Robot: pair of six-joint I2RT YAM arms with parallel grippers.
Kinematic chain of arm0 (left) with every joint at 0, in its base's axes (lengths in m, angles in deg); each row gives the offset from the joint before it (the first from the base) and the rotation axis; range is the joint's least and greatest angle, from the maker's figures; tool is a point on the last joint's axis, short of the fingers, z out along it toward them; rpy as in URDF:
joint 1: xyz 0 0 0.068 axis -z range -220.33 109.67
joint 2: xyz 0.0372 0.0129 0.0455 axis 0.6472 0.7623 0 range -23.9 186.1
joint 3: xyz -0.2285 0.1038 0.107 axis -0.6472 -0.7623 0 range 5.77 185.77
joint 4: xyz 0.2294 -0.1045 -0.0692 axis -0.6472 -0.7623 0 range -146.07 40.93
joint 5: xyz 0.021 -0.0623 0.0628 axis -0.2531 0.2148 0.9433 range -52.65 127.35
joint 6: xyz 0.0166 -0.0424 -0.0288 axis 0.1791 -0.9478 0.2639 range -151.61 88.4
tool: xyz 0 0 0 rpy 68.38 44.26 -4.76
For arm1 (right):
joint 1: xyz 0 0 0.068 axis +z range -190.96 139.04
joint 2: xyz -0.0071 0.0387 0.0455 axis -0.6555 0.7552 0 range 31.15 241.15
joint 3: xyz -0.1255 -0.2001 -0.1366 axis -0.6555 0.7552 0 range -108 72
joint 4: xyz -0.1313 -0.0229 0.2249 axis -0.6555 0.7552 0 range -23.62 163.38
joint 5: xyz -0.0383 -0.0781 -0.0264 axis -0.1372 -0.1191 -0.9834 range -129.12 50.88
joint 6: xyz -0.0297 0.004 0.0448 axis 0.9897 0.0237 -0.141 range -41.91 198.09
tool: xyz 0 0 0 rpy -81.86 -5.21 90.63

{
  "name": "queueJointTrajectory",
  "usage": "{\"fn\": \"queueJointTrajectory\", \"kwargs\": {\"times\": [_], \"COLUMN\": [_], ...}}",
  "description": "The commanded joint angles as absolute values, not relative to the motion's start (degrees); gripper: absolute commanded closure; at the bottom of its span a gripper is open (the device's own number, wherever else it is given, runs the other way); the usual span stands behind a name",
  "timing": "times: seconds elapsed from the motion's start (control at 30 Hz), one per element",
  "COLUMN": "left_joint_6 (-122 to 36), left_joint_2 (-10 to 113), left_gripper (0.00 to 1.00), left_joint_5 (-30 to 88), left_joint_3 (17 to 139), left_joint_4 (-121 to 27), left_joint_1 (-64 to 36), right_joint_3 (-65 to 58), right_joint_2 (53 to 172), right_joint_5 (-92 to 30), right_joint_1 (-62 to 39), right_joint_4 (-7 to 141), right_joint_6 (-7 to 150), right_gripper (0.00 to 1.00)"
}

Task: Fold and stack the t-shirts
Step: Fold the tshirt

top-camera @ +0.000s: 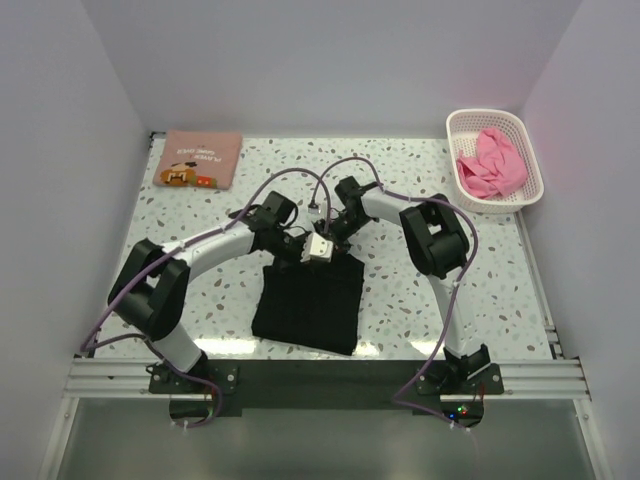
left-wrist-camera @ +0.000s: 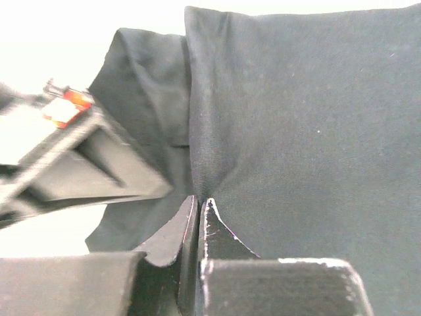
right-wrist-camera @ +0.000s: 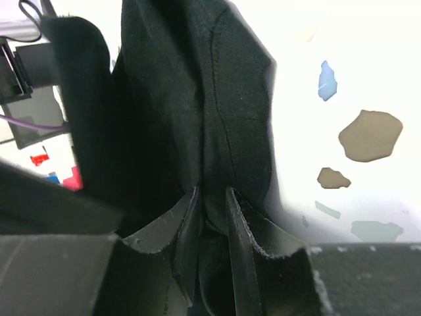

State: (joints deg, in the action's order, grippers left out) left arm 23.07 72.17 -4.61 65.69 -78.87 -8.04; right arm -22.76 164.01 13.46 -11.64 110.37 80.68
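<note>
Black t-shirt (top-camera: 305, 305): we are pinching its far edge, left gripper (left-wrist-camera: 200, 200) clamped on cloth, right gripper (right-wrist-camera: 212, 193) part open around it.

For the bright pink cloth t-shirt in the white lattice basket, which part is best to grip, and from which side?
Probably its raised crumpled bunch, from straight above: the bright pink cloth t-shirt lies heaped inside the white plastic lattice basket, whose walls block the sides.
</note>
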Motion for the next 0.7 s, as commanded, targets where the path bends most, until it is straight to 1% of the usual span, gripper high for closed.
{"fn": "queueJointTrajectory", "kwargs": {"times": [0.0,0.2,0.33,0.67], "left_joint_6": [24.91,26.31,25.35,27.46], "left_joint_2": [68.03,67.68,67.68,66.1], "left_gripper": [1.0,1.0,1.0,1.0], "left_joint_5": [-3.79,-2.03,-1.06,-0.01], "left_joint_3": [68.26,68.35,67.65,60.02], "left_joint_4": [-75.26,-70.52,-63.76,-51.36], "left_joint_1": [-7.99,-8.95,-10.18,-10.71], "right_joint_3": [-22.57,-22.57,-22.48,-24.67], "right_joint_2": [167.03,167.47,167.65,167.74], "right_joint_5": [9.49,9.57,9.84,10.72], "right_joint_1": [-11.52,-11.6,-11.52,-12.31], "right_joint_4": [112.69,114.45,115.07,117.0], "right_joint_6": [85.29,87.31,88.37,89.16], "right_gripper": [0.72,0.72,0.72,0.72]}}
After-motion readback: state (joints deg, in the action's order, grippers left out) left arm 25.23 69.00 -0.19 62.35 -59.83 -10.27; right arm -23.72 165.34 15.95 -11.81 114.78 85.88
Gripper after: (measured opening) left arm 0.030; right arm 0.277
